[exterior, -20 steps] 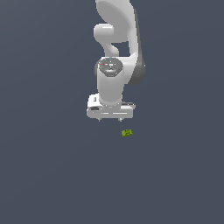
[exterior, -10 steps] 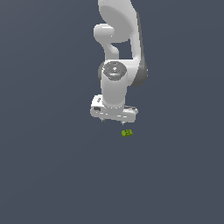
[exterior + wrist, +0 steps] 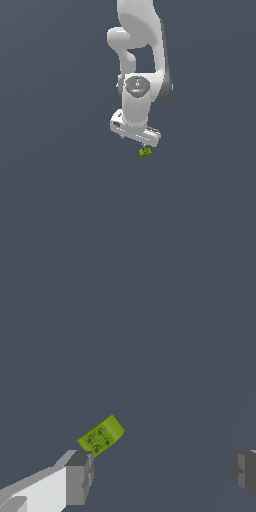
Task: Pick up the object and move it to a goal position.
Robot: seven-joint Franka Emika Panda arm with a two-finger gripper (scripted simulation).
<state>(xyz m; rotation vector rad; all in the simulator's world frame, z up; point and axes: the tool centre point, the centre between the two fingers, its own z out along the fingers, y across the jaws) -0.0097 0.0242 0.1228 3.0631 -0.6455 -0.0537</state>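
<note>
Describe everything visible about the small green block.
The green block is a tiny yellow-green brick, plastic-looking, with four round studs on one face. It lies skewed on the plain grey floor, just off one grey fingertip of the open gripper, not between the fingers. Whether that fingertip touches it is unclear.

Arm point(image 3: 142, 55): upper links run off the top edge of the exterior view; base unseen. Gripper point(image 3: 162, 476): in the wrist view one finger point(image 3: 79, 478) is cut by the frame edge, the other shows only as a grey sliver at the opposite edge, while in the exterior view the fingertips are small, separate nubs. Object point(image 3: 145, 152): a yellow-green speck in the exterior view, dark marks unreadable, contact with the gripper body above undeterminable.
</note>
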